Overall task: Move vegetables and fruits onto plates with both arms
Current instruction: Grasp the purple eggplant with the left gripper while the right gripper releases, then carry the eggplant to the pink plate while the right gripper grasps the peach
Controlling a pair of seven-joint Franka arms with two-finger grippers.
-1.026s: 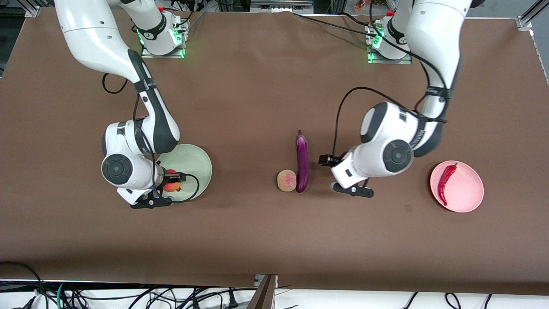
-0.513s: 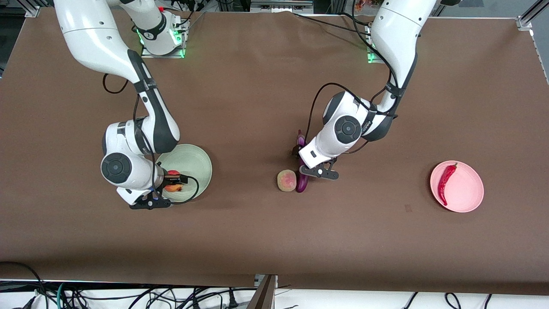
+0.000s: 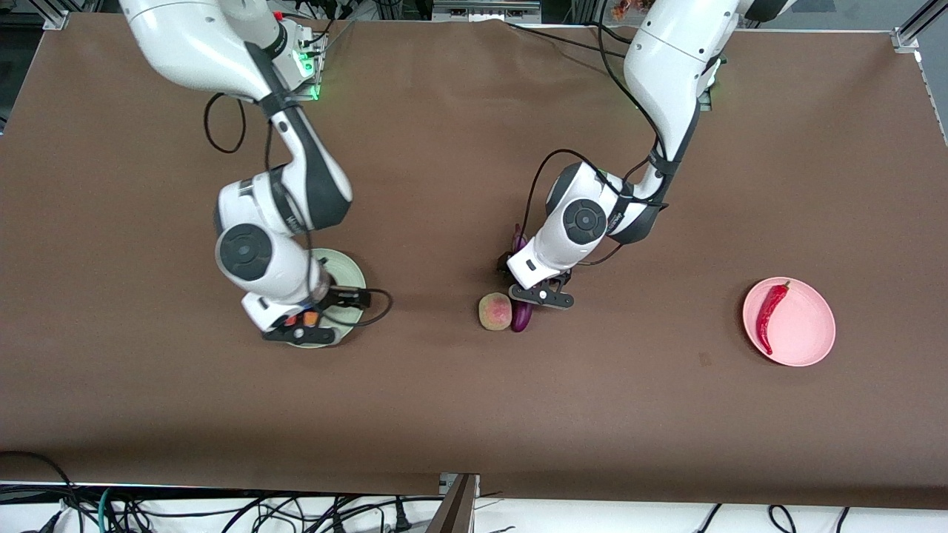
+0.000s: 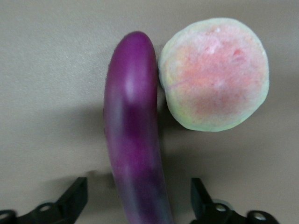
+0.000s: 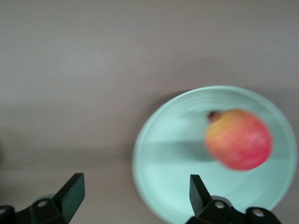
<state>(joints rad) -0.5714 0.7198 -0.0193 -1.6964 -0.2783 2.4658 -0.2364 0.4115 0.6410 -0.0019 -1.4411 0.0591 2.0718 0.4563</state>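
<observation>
Front view: the chili point(image 3: 769, 314) lay on the pink plate point(image 3: 809, 348); the left gripper point(image 3: 535, 290) stood over the eggplant point(image 3: 522, 316), which touched the pale fruit point(image 3: 495, 311).

Left wrist view: jaws wide, straddling the eggplant point(image 4: 135, 140), apparently positioned for a grasp.

Right wrist view: the right gripper point(image 5: 135, 196), jaws wide and empty, hung above the green plate point(image 5: 163, 182) bearing the apple point(image 5: 238, 139).

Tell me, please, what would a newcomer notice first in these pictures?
Probably the left gripper, open and straddling the purple eggplant at mid-table, with the pale blushed fruit close beside the eggplant. Next, the red apple lying in the green plate toward the right arm's end, with the open right gripper above the plate's edge. Last, the chili in the pink plate toward the left arm's end.
</observation>
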